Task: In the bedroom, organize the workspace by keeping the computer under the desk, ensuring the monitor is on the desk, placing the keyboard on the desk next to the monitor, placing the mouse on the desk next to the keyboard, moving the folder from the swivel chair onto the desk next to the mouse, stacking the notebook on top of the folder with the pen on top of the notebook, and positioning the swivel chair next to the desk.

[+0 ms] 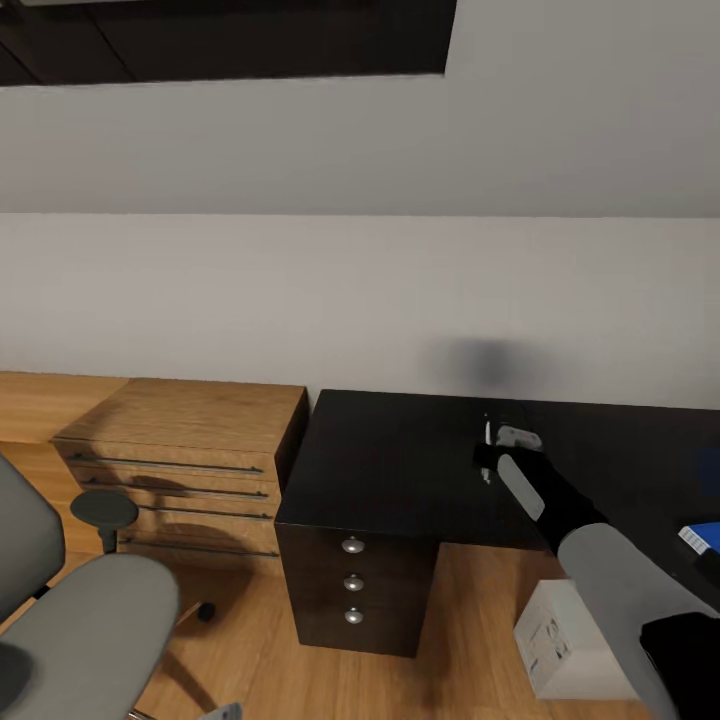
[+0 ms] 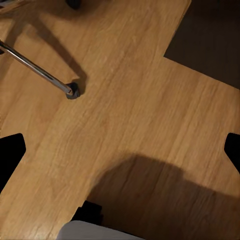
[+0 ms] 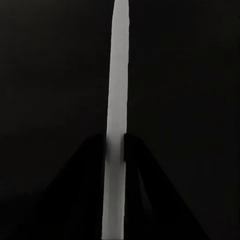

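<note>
Black desk [image 1: 400, 470] lies below the right gripper [image 1: 487, 450], jaws clamped on a pale pen [image 3: 116, 125]; left jaws wide open and empty.

The right arm [image 1: 600, 560] had smooth light grey shells, a black joint between them, and a black gripper [image 1: 487, 455].
</note>
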Controlling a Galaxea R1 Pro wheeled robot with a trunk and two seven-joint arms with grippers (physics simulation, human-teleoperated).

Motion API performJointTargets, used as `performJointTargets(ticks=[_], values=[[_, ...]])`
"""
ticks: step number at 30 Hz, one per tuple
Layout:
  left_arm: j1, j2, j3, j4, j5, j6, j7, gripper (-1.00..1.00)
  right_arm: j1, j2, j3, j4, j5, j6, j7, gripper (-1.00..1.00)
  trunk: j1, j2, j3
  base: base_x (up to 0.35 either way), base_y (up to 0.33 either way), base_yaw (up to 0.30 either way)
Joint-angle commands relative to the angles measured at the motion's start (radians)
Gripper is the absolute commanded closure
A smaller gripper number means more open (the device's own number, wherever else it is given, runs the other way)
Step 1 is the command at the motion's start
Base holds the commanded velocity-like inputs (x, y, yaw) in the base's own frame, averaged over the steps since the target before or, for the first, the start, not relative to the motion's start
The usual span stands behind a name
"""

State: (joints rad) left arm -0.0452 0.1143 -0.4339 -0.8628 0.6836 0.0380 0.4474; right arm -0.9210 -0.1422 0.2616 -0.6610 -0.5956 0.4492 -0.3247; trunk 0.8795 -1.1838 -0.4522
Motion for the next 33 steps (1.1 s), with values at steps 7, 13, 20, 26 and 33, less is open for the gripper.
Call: performJointTargets(ticks=[7, 13, 20, 26, 33], values=[[-0.001, 0.002, -0.005, -0.002, 0.004, 0.004, 0.01, -1.0, -0.02, -0.001, -0.002, -0.039, -0.013, 0.01, 0.014, 1.0, 0.0, -0.001, -0.001, 0.0, 0.0, 0.0], [-0.001, 0.001, -0.006, -0.002, 0.005, 0.004, 0.01, -1.0, -0.019, -0.004, -0.006, -0.039, -0.016, 0.01, 0.013, 1.0, 0.0, -0.001, -0.001, 0.0, 0.026, -0.098], [-0.001, 0.001, -0.006, -0.002, 0.005, 0.004, 0.01, -1.0, -0.019, -0.003, -0.007, -0.039, -0.016, 0.01, 0.013, 1.0, 0.0, -0.001, -0.001, 0.0, 0.223, -0.268], [-0.001, 0.001, -0.006, -0.002, 0.007, 0.005, 0.009, -1.0, -0.019, -0.005, -0.008, -0.038, -0.016, 0.009, 0.013, 1.0, 0.0, -0.001, -0.001, 0.0, 0.23, -0.293], [-0.001, -0.004, -0.009, 0.022, 0.008, 0.006, 0.009, -1.0, -0.019, -0.006, -0.016, -0.038, -0.017, 0.008, 0.013, 1.0, 0.0, -0.001, -0.004, 0.0, 0.039, -0.264]])
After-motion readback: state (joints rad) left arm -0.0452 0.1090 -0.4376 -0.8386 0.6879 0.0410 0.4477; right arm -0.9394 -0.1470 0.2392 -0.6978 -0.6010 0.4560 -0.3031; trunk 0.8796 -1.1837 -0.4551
